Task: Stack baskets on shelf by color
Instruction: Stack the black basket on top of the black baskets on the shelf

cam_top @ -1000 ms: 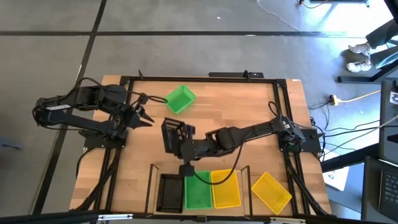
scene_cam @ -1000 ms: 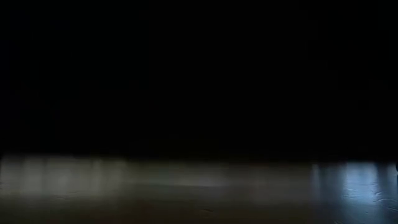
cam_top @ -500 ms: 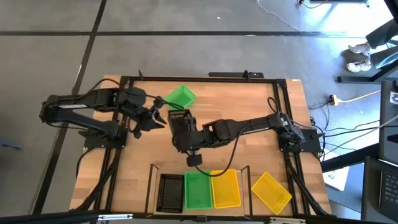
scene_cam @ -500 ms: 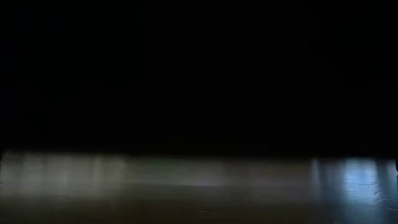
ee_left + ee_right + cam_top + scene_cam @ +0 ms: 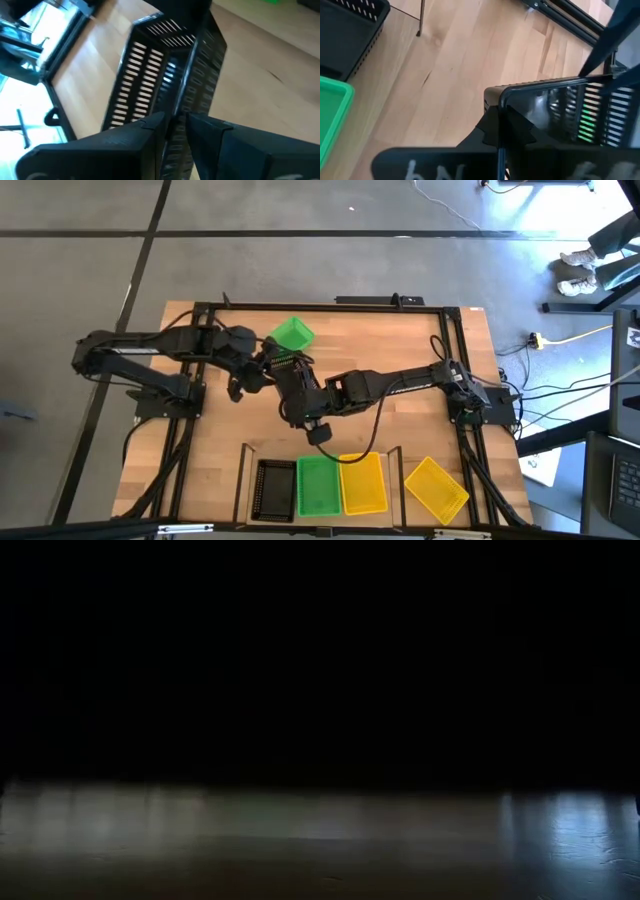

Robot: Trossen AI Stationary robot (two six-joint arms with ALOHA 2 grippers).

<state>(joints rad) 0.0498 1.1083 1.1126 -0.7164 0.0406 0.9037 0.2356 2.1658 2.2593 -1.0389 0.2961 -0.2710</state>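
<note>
Black basket [image 5: 289,378] hangs mid-bench, its wall pinched by the right end effector [image 5: 298,402] only, shelf [image 5: 247,477] toward the near edge.

Black basket [image 5: 290,380] tilted mid-table; three baskets on shelf [image 5: 243,472].

Both arms crowd mid-table [image 5: 420,355]; table right of them seems free.

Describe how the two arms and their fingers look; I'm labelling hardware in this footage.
Both the left arm and the right arm are dark, jointed and slim, with black cables along the links. Their fingers are flat, angular black pieces; the right ones look the same.
</note>
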